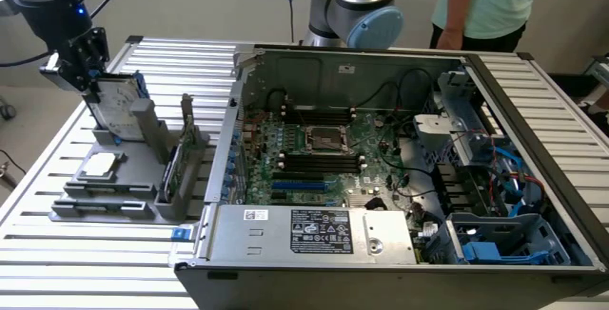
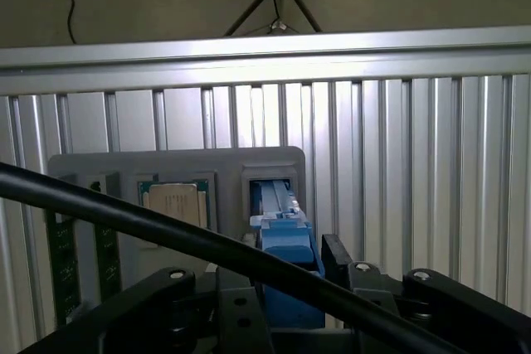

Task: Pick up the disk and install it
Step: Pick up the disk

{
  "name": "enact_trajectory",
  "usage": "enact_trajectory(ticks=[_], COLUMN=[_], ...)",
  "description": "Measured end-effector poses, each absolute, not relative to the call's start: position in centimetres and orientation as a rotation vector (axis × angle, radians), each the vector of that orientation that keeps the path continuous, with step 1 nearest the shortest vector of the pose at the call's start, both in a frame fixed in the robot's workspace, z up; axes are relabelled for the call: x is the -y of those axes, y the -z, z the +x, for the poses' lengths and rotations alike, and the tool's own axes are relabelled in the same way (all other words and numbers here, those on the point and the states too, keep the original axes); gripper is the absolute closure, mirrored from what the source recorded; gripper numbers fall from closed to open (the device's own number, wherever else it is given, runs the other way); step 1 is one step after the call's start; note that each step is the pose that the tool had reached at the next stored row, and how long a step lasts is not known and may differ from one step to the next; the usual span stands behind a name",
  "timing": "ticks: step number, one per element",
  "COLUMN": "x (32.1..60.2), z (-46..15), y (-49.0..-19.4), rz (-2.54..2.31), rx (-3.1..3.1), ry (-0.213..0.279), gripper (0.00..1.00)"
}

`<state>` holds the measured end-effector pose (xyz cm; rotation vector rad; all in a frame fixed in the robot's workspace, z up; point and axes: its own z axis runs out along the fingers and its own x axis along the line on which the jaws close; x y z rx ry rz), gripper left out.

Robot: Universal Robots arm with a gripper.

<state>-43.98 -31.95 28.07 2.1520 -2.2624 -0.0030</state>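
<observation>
**Desk:** Pictured at the exterior view's upper left?

**Photographer:** Showing the gripper [image 1: 93,90] of 1 Universal Robots arm [image 1: 357,0], poised above a slatted aluminium table [image 1: 57,253] and pinching the disk [image 1: 118,107] by its upper edge. Pressed in on the blue rails, not spread.

**Desk:** Placing the disk where, exactly?

**Photographer:** Standing upright at the far end of a grey parts holder [image 1: 105,207], with its lower edge down at the holder's slot. Seated there or lifted just clear: cannot tell.

**Desk:** Sharing that holder with what?

**Photographer:** With 1 square silver processor chip [image 1: 102,166], lying flat near the middle. Also with 1 thin green circuit card [image 1: 175,171], standing on edge along the side nearer the computer. Both apart from the disk.

**Desk:** And through the wrist camera?

**Photographer:** Looking past a black cable [image 2: 166,234] onto the disk's blue rail, gripped between black fingers [image 2: 336,256]. Beyond it, the chip in its recess, just beside the disk's slot.

**Desk:** Toward the exterior view's right?

**Photographer:** Taking in an open computer case [image 1: 361,75], lying on the same table, well apart from the disk. Inside, a green motherboard [image 1: 371,171] with its processor socket [image 1: 324,137]. Along the near edge, a labelled power supply [image 1: 314,231]. In the near corner at the exterior view's right, a blue drive bay [image 1: 495,249]. Behind the case, a person [image 1: 490,0] in a pale green shirt.
</observation>
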Motion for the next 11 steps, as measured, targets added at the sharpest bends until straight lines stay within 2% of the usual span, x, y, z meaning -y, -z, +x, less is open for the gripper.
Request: enact_trajectory(ticks=[3, 4, 11], x=[31.96, 31.96, 31.97], z=[-43.98, -43.98, -43.98], y=[-28.07, -28.07, -28.06], rz=[2.152, 2.152, 2.152], rx=[2.262, 2.262, 2.262], ry=[0.003, 0.003, 0.002], gripper=[0.58, 0.65, 0.67])
